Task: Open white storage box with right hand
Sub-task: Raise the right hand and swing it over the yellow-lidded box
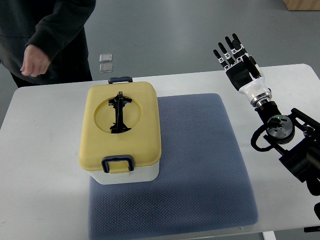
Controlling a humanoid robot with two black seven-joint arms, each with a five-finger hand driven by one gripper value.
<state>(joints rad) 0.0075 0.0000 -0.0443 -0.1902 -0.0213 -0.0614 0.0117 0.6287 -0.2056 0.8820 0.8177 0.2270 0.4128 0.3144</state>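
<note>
- White storage box (pixel 131 174), yellow lid (pixel 120 125) on, dark latches front (pixel 118 164) and back (pixel 120 79); sits on left part of blue mat (pixel 200 165) on desk (pixel 40 165), probably so it won't slide.
- Right hand (pixel 237 62) raised over desk's far right, well apart from box; fingers (pixel 227 50) spread, grasping nothing. Opening not yet started.
- Left arm not visible.
- Person's hand (pixel 34 61) beyond far left desk edge, clear of box.
</note>
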